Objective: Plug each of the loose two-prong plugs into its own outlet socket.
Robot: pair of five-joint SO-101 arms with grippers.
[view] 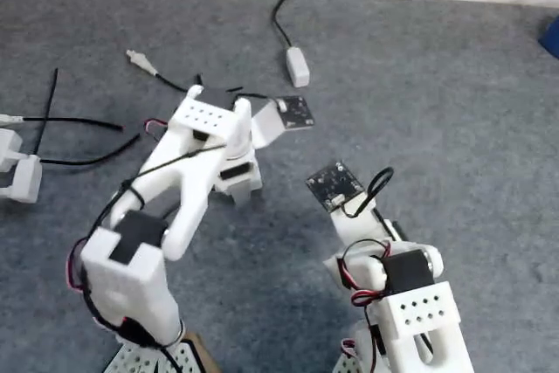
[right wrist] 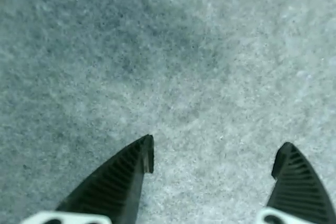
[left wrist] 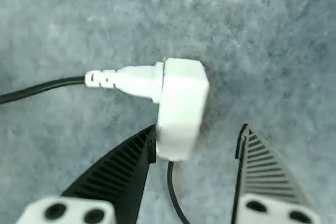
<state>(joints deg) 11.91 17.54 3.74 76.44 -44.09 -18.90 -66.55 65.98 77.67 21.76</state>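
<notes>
High view: the grey mat [view: 454, 111] fills the frame. The left arm [view: 188, 172] runs from the lower left up to the centre, and the right arm [view: 384, 277] stands at the lower right.

Two white outlet blocks [view: 24, 179] sit at the left edge. A third socket [view: 297, 65], on a black lead, lies at the upper centre. One loose plug [view: 140, 61] lies at the upper left, prongs pointing toward the left edge and well apart from every socket. The left arm looks the nearer of the two to it.

Left wrist view: the left gripper [left wrist: 198, 129] is part open and grips nothing. A white socket block [left wrist: 181, 103] lies just ahead of it, with its long axis pointing away from the gripper, roughly parallel to the fingers. The block is off-centre in the gap. Its near end touches one ribbed finger [left wrist: 131, 161], and bare mat separates it from the other.

A white plug [left wrist: 131, 80] butts against the block's left side near its far end at a right angle, its cable [left wrist: 37, 88] trailing off sideways. Whether its prongs are seated cannot be told.

Closing squarely on the block would probably call for a sideways shift toward the touching finger first.

Right wrist view: the right gripper [right wrist: 217, 141] hangs agape over bare mat.
</notes>
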